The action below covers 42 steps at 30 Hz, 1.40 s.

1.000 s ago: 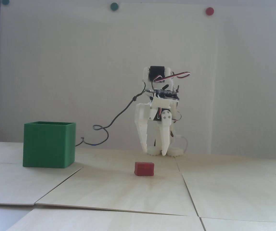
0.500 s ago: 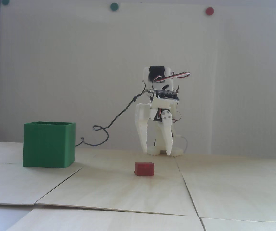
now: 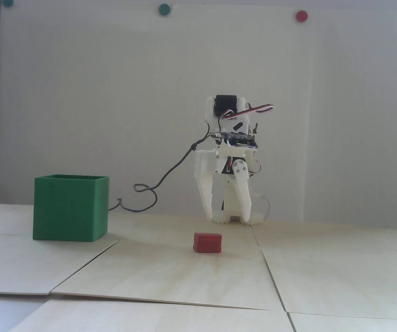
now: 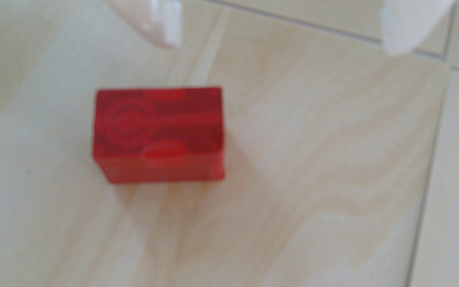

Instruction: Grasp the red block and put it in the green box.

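End effector [image 3: 227, 218] fingers spread, empty, above red block [image 3: 207, 242]; green box [image 3: 70, 207] well apart left.

Soft, even daylight fills the fixed view, bright but slightly hazy and grainy. The red block [image 3: 207, 242] casts only a faint shadow on the table [image 3: 191, 273]. The wrist view is bright yet slightly soft, with the block's [image 4: 158, 135] edges clear.
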Available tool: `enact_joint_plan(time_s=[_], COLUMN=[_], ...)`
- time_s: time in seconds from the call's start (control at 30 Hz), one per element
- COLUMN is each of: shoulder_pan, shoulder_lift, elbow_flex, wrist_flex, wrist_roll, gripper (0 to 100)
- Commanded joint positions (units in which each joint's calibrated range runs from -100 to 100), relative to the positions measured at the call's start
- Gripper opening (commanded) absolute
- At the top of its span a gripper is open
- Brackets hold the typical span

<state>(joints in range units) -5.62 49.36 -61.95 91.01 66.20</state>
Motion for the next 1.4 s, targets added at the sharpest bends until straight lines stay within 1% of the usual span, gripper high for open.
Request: enact_joint_plan(time_s=[0.0,0.23,0.5,0.93,1.37], shoulder_pan=[-0.2,-0.2,0.5,0.0,1.8], shoulder_lift=[-1.4,-0.3,4.5,4.6,4.6], elbow_flex=[-5.0,-5.2,-13.0,-12.8,-13.1], wrist_flex=[0.6,0.0,0.6,0.0,0.5], wrist_roll=[-0.1,-0.1,0.1,0.0,0.0], gripper=[26,26,26,26,26])
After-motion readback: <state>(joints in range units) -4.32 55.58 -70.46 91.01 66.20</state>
